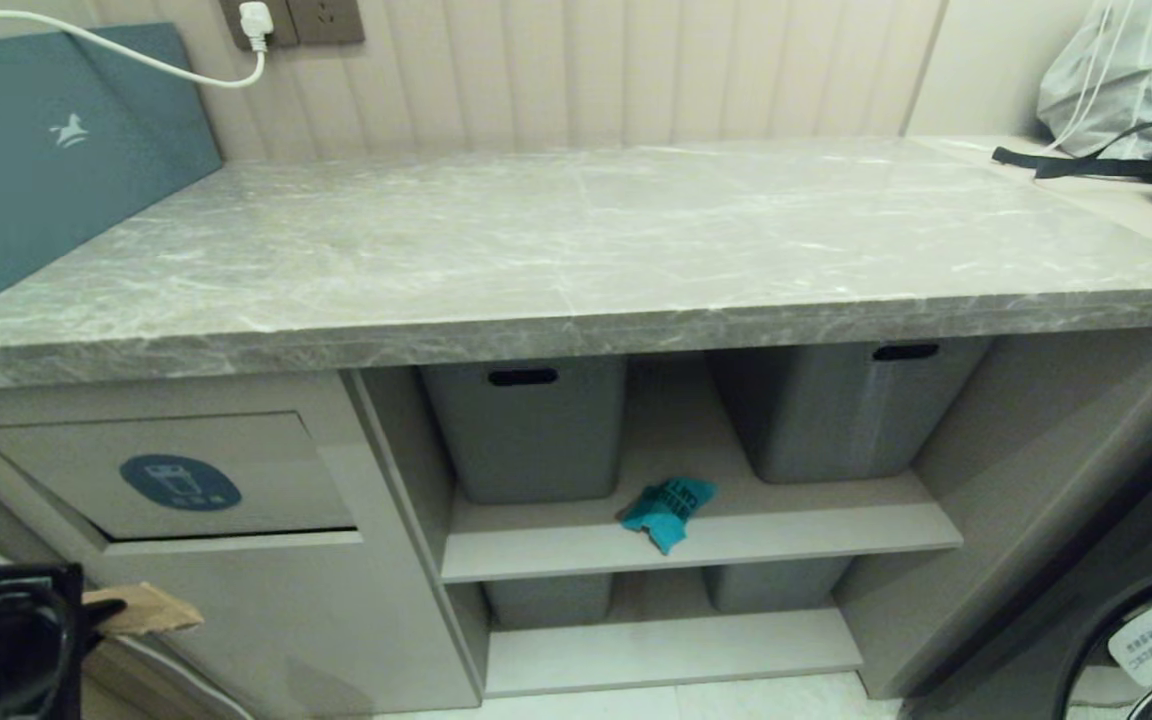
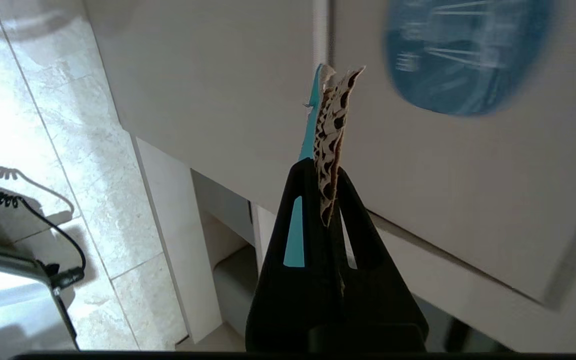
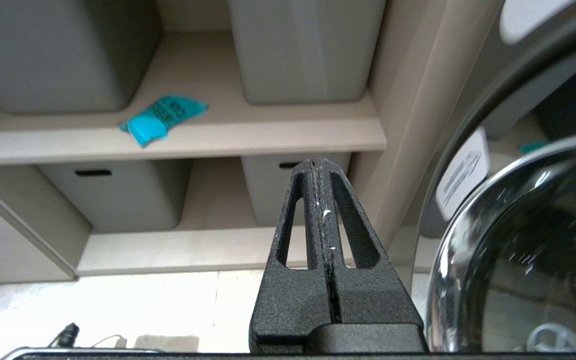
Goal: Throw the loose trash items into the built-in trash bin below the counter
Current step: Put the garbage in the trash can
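— While the left gripper [image 2: 329, 200] pinches one torn piece of cardboard tight just before the bin flap [image 1: 176, 475], what's inside?
— Can't tell. A wrapper [image 1: 671, 510] lies on the shelf [image 1: 816, 525] between grey bins [image 1: 531, 430]; right gripper [image 3: 319, 172] closed, empty.

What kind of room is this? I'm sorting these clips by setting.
Probably a home laundry or utility nook: a round chrome-rimmed washer door beside a marble-look counter, grey storage bins on open shelves beneath it, and a built-in trash flap in the cabinet.
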